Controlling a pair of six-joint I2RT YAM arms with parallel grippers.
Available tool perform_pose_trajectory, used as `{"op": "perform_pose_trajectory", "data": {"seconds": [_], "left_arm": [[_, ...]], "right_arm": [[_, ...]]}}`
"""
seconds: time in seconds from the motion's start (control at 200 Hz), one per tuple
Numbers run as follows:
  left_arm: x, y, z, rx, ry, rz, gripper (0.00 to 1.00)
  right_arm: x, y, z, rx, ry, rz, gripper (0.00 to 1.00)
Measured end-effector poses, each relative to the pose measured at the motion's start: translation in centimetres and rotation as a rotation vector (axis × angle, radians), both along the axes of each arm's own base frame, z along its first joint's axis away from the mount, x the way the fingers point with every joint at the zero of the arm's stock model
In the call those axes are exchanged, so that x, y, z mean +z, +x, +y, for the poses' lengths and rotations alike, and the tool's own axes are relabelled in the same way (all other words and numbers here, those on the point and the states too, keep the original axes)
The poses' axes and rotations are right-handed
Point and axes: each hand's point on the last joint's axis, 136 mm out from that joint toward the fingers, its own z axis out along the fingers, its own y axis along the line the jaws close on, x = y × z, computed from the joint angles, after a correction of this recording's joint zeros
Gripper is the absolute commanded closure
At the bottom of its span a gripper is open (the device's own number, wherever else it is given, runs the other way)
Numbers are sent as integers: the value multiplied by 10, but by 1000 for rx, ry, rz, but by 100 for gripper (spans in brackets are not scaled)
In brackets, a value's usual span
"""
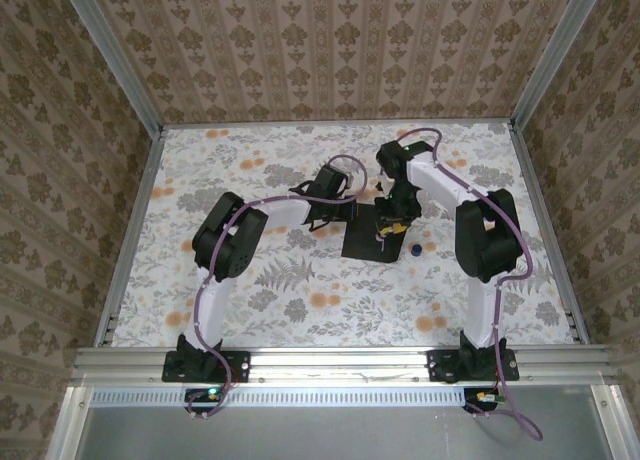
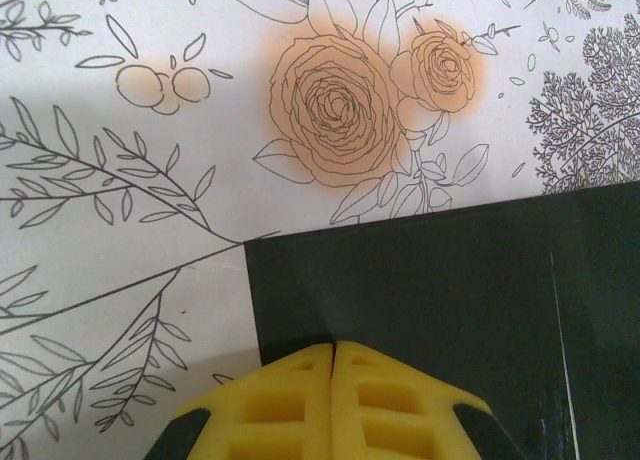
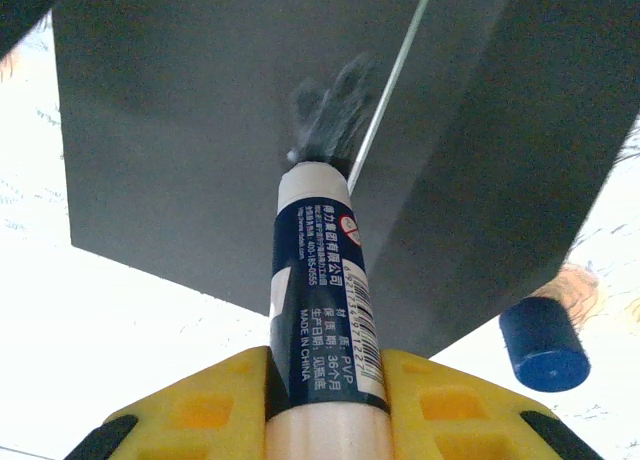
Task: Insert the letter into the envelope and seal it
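The envelope (image 1: 370,242) lies flat and black in the middle of the floral table (image 1: 250,280), between the two arms. A thin pale line runs across it; whether that is the flap's fold or the letter's edge is too fine to tell, and no letter can be made out.

On that line sits the tip of the glue stick (image 3: 322,280), smeared and touching the black paper. The stick's long axis points straight out from the right gripper (image 3: 325,358), whose yellow fingers are clamped on its labelled barrel. So the right arm does the gluing, and the envelope lies directly ahead of it.

The left gripper (image 2: 333,348) has its fingers pressed together over the envelope's left edge near a corner, apparently pinning it.

The blue cap (image 3: 543,342) rests on the table just beside the envelope.
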Motion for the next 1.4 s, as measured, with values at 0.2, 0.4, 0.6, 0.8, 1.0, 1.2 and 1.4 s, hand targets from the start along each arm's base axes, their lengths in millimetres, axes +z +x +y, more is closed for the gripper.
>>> {"op": "perform_pose_trajectory", "data": {"seconds": [0.2,0.4,0.6,0.8,1.0,1.2,1.4], "left_arm": [[0,-1,0,0,2,3,100],[0,-1,1,0,7,8,100],[-1,-1,1,0,9,11,100],[0,-1,1,0,11,12,100],[0,-2,1,-1,14,16,100],[0,-4,3,-2,22,25,84],[10,-9,1,-8,11,34,62]], "right_arm": [[1,26,-13,-39,3,-32,93],[2,45,-13,-47,4,-63,93],[8,51,-11,-50,11,-86,93],[20,56,-18,-80,19,-117,93],[54,61,-30,-128,42,-201,93],[81,61,-36,-174,77,-280,93],[80,51,-40,-239,119,-305,92]]}}
